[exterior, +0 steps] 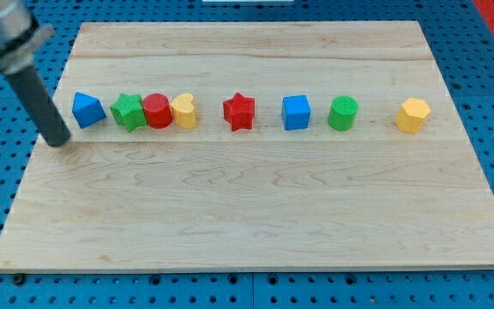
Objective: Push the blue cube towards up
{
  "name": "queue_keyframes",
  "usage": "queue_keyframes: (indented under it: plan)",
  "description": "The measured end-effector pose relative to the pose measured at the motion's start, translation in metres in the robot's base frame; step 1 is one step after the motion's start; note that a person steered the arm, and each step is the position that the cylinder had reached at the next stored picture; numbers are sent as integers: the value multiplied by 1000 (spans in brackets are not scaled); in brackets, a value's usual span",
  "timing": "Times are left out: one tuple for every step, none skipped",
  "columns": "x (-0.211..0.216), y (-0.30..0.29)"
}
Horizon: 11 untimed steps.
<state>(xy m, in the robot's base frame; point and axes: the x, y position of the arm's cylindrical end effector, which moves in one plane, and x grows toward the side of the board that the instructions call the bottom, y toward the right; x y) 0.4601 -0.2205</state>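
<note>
Board-centre blue cube point(296, 112), far right of tool point(59, 142)

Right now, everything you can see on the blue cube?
The blue cube is a small solid block, glossy like plastic, bright blue, with a lighter top face and darker front face. It sits flat and upright on the wooden board, in the row of blocks, right of centre. Nothing touches it: the red star lies apart on the view's left, the green cylinder apart on its right. My tip is far off at the view's left, near the blue triangular block.
</note>
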Motion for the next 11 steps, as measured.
queue_keyframes:
  plan:
    - [24, 133]
    - [-9, 265]
    - [-47, 323]
    - [-52, 313]
    - [-68, 296]
    - [-91, 282]
    - [-94, 276]
    - [-78, 276]
    - [-71, 265]
    - [-63, 241]
    - [-87, 219]
